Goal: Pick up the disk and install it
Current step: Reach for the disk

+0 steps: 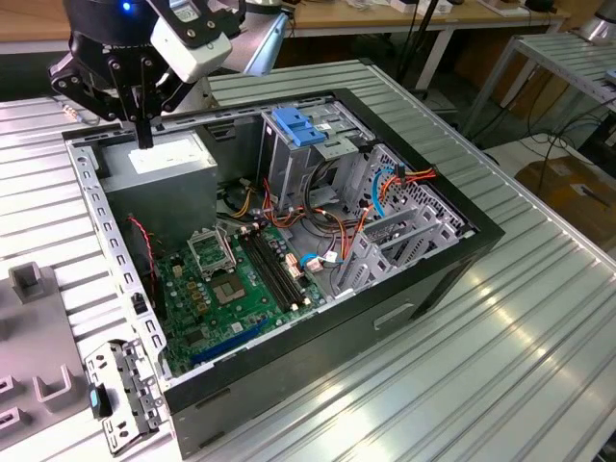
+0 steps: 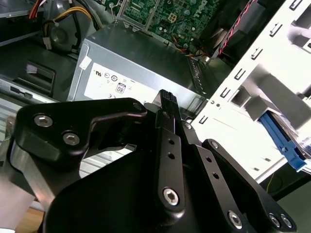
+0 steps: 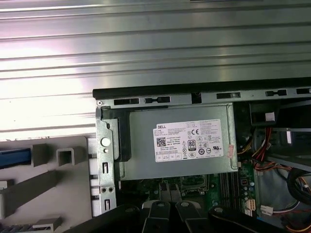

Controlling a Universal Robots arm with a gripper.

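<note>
The end effector (image 1: 144, 135) hangs with its tips downward over the power supply (image 1: 159, 159), which sits in the far corner of the open computer case (image 1: 337, 327), at the exterior view's left. In both wrist views its 2 fingers (image 2: 167, 116) look pressed together and we see nothing between them, so we judge it closed and empty. The tips are above the labelled top of the power supply and, as far as we can tell, not touching it.

The disk (image 2: 283, 141) lies outside the case. In the second wrist view 1 of its bright blue side rails shows just beyond the pale case wall. In the first wrist view the disk (image 3: 14, 158) is a blue strip on the grey fixture tray (image 3: 63, 194), which rests on the counter (image 1: 500, 366) beside the case. Its dark body is hardly visible, so we cannot say how it is turned.

Inside the case we see the motherboard (image 1: 231, 289) and, farther from the end effector, the drive cage (image 1: 289, 178) with a lighter blue latch plate (image 1: 294, 127) on top. This cage is probably where the disk belongs.

We judge the work to be at its 1st step, the approach to the pick-up: nothing is grasped and nothing is installed. A pick-up calls for the fingers to part wide enough for the disk. It also calls for a path over the case wall to the tray, and for a line-up with the 2 rails that keeps clear of the upright fixture blocks (image 1: 27, 279)
</note>
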